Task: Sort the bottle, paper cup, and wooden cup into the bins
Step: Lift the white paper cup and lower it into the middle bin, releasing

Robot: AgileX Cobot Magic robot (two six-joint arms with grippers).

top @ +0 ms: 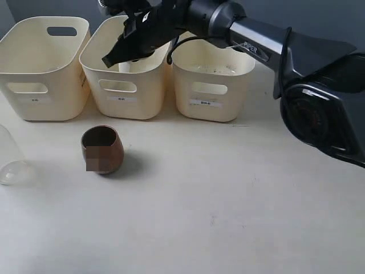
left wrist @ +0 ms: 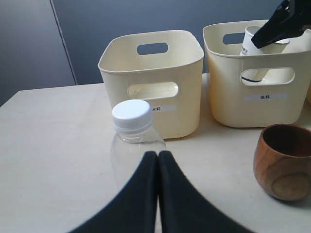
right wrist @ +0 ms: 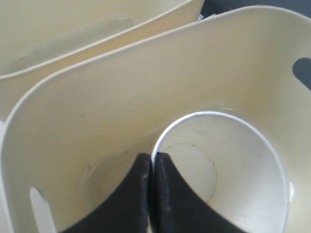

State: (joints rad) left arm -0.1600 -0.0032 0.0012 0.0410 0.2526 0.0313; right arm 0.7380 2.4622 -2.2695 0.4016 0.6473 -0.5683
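Note:
My right gripper (right wrist: 153, 158) is shut on the rim of the white paper cup (right wrist: 218, 165), one finger inside and one outside. It holds the cup tilted within the middle bin (top: 122, 85); the cup (left wrist: 257, 58) shows there in the left wrist view too. The brown wooden cup (top: 102, 149) stands upright on the table in front of the bins. At the far left edge is the clear bottle (top: 11, 162), its white cap (left wrist: 130, 116) just beyond my left gripper (left wrist: 158, 155), which is shut with nothing between its fingers.
Three cream bins stand in a row at the back: the left bin (top: 43, 63), the middle one and the right bin (top: 214, 85). The right arm (top: 256, 45) reaches across over the right bin. Its base (top: 319, 114) stands at the right.

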